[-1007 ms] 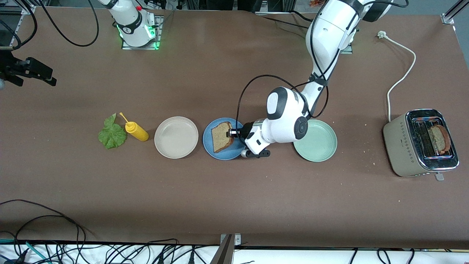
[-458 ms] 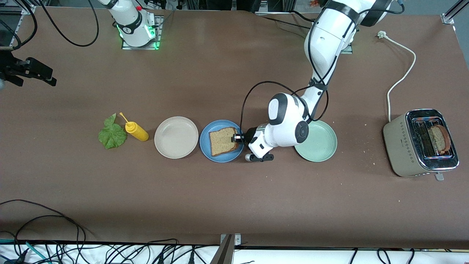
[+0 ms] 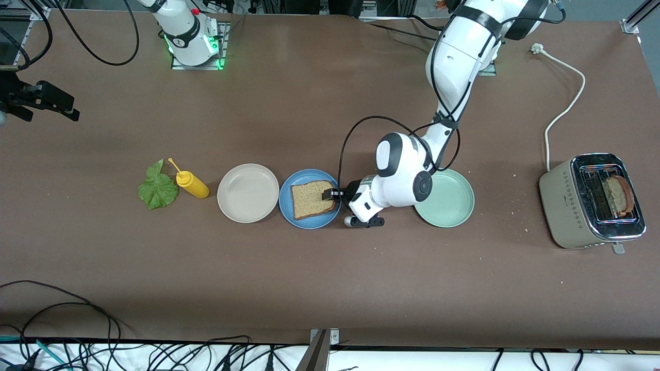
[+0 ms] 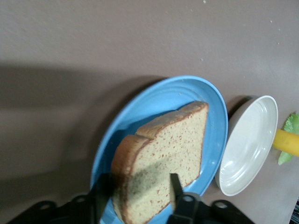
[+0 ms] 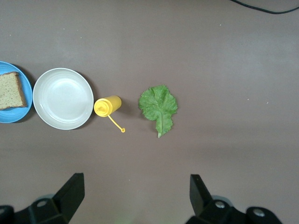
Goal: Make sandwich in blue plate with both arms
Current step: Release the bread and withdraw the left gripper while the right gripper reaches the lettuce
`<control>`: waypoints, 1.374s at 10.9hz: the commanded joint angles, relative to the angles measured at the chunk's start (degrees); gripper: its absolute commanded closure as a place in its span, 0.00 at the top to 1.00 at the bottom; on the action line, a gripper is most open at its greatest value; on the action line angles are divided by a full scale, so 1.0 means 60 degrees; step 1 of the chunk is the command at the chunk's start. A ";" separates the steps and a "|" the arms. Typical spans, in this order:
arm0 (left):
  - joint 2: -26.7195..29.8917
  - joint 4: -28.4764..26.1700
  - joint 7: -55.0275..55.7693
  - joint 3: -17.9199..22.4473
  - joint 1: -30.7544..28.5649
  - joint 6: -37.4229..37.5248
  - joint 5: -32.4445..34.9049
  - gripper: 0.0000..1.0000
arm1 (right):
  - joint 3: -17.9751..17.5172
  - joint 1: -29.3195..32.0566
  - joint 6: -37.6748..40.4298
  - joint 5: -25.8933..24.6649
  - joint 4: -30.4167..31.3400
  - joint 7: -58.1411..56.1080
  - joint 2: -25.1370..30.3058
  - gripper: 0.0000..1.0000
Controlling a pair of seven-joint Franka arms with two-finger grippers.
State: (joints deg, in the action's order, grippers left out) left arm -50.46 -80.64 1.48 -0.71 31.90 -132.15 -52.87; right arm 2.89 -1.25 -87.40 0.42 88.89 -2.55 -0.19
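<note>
At the frame's centre, the left pincer (image 3: 330,194) is standing half-open astride the square brown bread slice (image 3: 311,200), no longer clamping it so it lies flat as the sandwich base on the round blue plate (image 3: 309,222), while the right pincer (image 5: 135,182), empty and wide open, is waiting over the brown desk (image 3: 330,283).

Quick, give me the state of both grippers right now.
Left gripper: partly open, fingers either side of the bread slice lying on the blue plate.
Right gripper: open, empty, waiting above the bare table.
</note>
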 commanded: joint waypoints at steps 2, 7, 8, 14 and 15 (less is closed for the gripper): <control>0.0148 0.0080 -0.0306 0.0529 0.0059 0.0053 -0.0227 1.00 | -0.0028 -0.0012 0.0006 -0.0040 -0.0108 0.0088 0.0002 1.00; 0.1580 -0.0110 -0.0277 0.1228 -0.0642 0.1149 0.0910 1.00 | -0.0028 -0.0012 0.0123 0.0019 -0.0108 0.0088 0.0002 1.00; 0.2367 -0.0371 -0.0233 0.1464 -0.0905 0.1166 0.1438 1.00 | -0.0028 -0.0012 0.0138 0.0033 -0.0093 0.0103 -0.0012 1.00; 0.5916 -0.2234 -0.0233 0.1394 -0.2062 0.2816 0.4236 1.00 | 0.0075 0.0134 0.0678 -0.0070 0.0009 -0.0145 -0.1109 1.00; 0.6370 -0.2292 -0.0233 0.1205 -0.2427 0.3271 0.4923 1.00 | 0.0089 0.0265 0.0549 -0.0084 0.0053 -0.0247 -0.1474 1.00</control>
State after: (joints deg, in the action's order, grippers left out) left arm -20.07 -90.02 0.75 8.31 21.10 -117.30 -30.70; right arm 3.17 -0.96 -84.88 0.41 89.86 -2.63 -4.69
